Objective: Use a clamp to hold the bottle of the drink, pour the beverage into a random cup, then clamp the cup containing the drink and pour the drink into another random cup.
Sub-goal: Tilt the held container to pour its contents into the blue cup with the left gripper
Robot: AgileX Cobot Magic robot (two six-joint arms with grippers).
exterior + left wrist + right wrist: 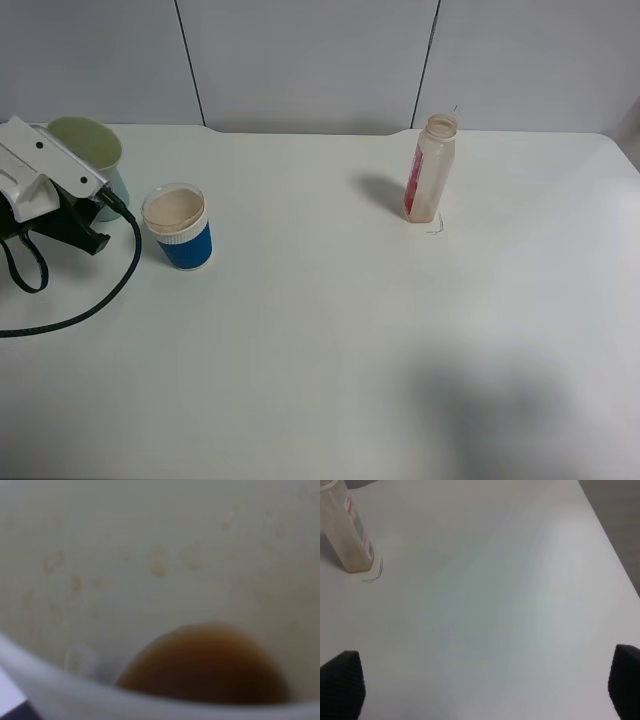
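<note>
Inside the closed left gripper (92,222), one yellow-green plastic tumbler (85,142) — one blue cup (183,240) beside; right gripper (485,685) agape, empty, one translucent bottle (430,172) ahead.

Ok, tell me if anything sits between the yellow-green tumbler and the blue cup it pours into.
No object does. In the high view the tumbler is just left of the blue cup, and only the arm's own black cable loops through the gap. The bottle stands far to the right.

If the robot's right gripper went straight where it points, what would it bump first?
Probably just the white table. The right gripper has open jaws, and the slim translucent red-labelled plastic bottle stands off to one side.
</note>
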